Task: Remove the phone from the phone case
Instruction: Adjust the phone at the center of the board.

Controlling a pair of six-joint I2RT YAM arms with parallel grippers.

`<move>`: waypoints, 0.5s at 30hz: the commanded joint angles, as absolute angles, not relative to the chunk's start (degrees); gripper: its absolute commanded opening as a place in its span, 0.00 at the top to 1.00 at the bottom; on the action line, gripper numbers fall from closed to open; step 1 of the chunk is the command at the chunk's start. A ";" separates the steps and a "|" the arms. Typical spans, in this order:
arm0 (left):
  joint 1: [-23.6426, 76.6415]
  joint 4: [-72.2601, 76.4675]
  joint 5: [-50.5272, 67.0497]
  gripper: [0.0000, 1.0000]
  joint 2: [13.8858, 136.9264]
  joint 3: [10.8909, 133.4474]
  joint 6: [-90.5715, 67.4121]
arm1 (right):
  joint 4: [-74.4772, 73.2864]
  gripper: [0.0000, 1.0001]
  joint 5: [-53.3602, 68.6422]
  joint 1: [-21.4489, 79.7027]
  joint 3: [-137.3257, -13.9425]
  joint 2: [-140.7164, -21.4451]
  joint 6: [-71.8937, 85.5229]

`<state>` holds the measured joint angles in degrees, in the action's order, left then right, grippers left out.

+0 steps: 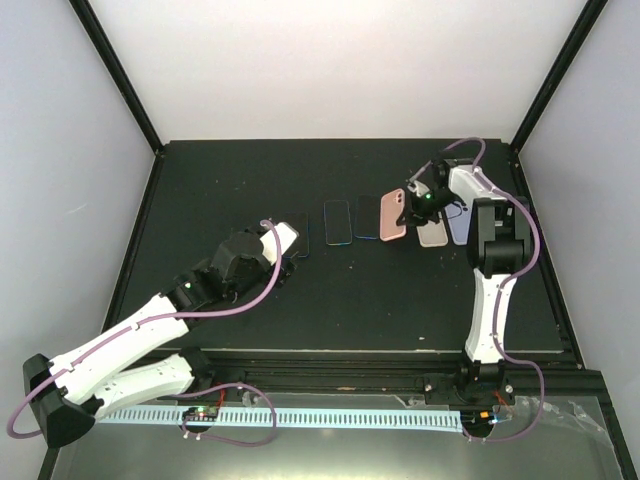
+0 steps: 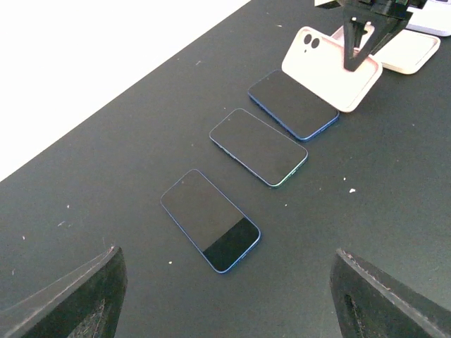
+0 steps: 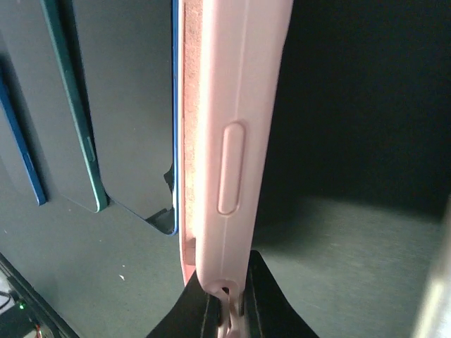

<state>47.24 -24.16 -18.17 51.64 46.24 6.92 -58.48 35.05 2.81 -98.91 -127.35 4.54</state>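
My right gripper (image 1: 416,200) is shut on one edge of the pink phone case (image 1: 393,216), holding it tilted up off the table. In the right wrist view the case (image 3: 232,141) stands edge-on above my gripper (image 3: 229,310), and its inner lining shows. A blue-rimmed phone (image 2: 292,104) lies flat, screen up, just under and beside the raised case (image 2: 331,70). That phone (image 3: 134,105) is apart from the case. My left gripper (image 2: 225,282) hovers open and empty over the table near the leftmost phone (image 2: 210,220).
A green-rimmed phone (image 2: 258,146) lies between the two blue ones, all in a row. Two more cases, a pale pink one (image 1: 432,233) and a lavender one (image 1: 458,222), lie flat to the right of the held case. The table's right edge (image 1: 545,260) is close by.
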 commanded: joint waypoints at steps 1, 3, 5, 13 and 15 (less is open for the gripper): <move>46.87 -22.95 -18.02 0.20 51.41 46.12 7.75 | -59.64 0.99 35.49 5.62 -100.21 -128.36 3.17; 46.85 -22.99 -17.93 0.20 51.50 46.14 7.73 | -59.21 0.95 33.80 5.58 -100.05 -127.99 3.04; 46.87 -23.03 -17.92 0.20 51.50 46.11 7.73 | -59.14 0.94 31.96 5.46 -99.64 -127.01 2.69; 46.85 -23.11 -17.96 0.20 51.34 46.13 7.78 | -56.73 0.92 26.41 4.12 -95.60 -121.09 2.71; 46.85 -22.96 -18.02 0.20 51.33 46.09 7.73 | -56.63 0.90 25.52 3.92 -95.24 -120.37 2.49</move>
